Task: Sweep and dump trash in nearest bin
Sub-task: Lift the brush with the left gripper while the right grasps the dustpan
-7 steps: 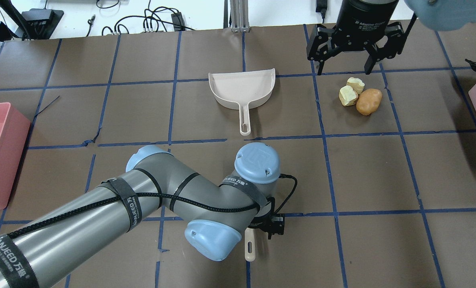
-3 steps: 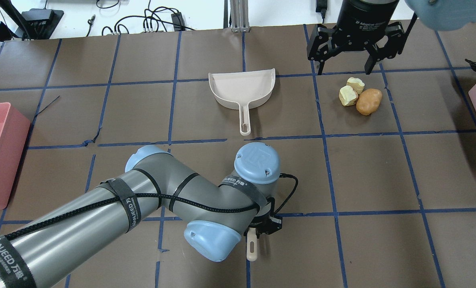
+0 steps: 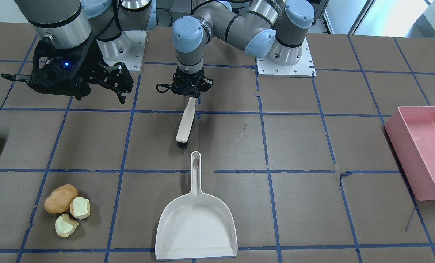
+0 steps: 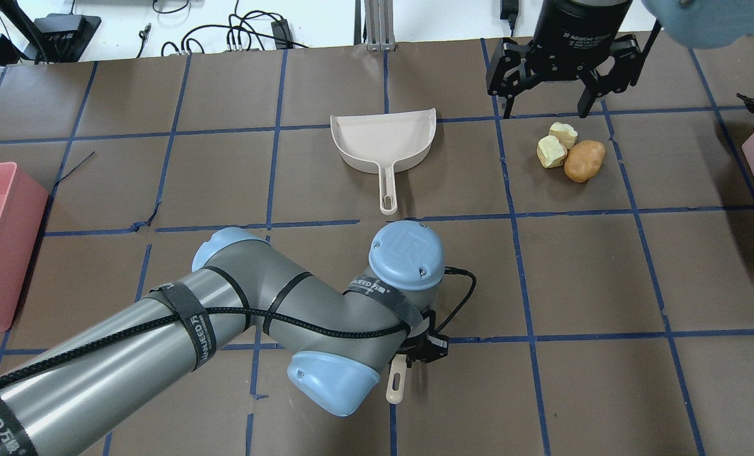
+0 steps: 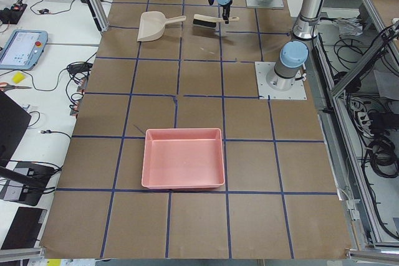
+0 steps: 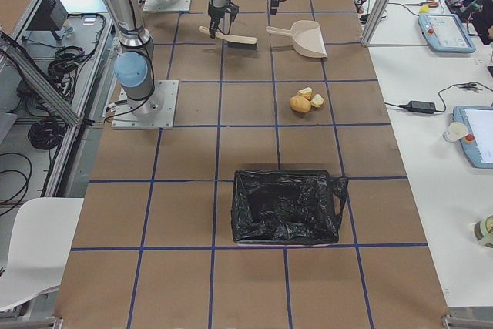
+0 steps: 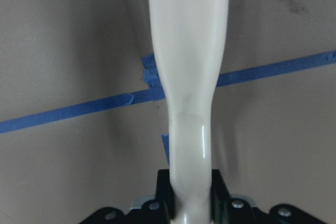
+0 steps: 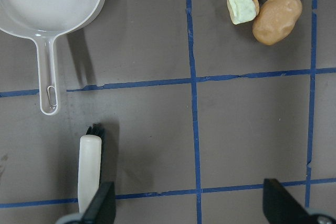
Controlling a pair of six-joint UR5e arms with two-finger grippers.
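Item one, left tool [image 3: 189, 87]: you see it pressed onto the cream handle of the brush [image 3: 186, 122], the handle running out between its two fingers in the left wrist view; the black bristle end points toward the dustpan, and you cannot tell whether the bristles touch the desk [image 3: 312, 146]. Item two, right tool [image 4: 545, 107]: jaws spread wide, gripping nothing, hanging above the desk on the robot's right side. Item three, dustpan [image 3: 197, 223]: cream, flat on the desk near its middle, mouth facing away from the robot, handle tip pointing back toward the brush and just short of the bristles. Item four, the trash: a tan-brown potato [image 3: 60, 198] and two pale yellow-green chunks [image 3: 80, 208] [image 3: 66, 225], bunched together on the desk one grid square toward the robot's right of the dustpan, apart from both tools. Item five, pink bin [image 5: 182, 183]: at the desk's end on the robot's left, well apart from the trash. Item six, black-bagged bin [image 6: 323, 213]: toward the desk's end on the robot's right, with the trash lying between it and the dustpan.
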